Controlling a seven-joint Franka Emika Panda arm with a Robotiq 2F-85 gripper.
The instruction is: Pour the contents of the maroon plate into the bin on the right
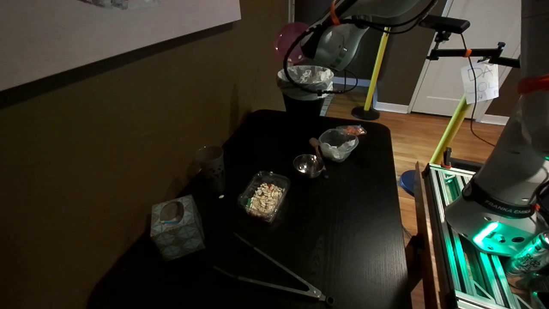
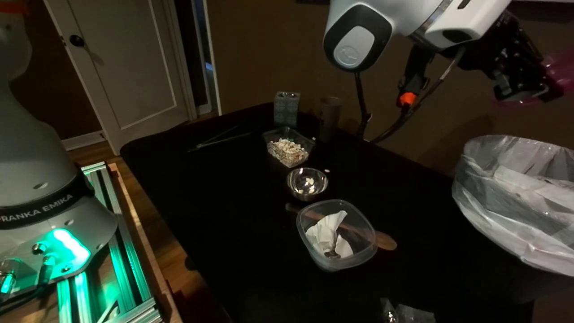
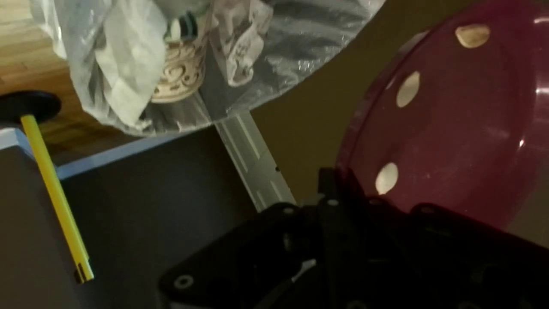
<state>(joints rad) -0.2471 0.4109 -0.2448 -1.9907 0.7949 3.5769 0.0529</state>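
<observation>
Between my fingers [image 3: 329, 191], gripped at the rim: maroon plate [image 3: 450, 128], tilted, pale flakes [image 3: 387, 178] on it. Carrying I judge nearly done; emptying into the lined wastebasket [image 1: 303, 98], lower down, outstanding.

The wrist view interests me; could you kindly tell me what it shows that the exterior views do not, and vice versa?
Only the wrist view clearly shows the patterned cup inside the bin and the pale pieces on the inside of the maroon plate.

Only the exterior views show the table, the tongs, the patterned box and the metal bowl.

All three share the bin and the plate; the yellow post shows in the wrist view and in an exterior view.
</observation>
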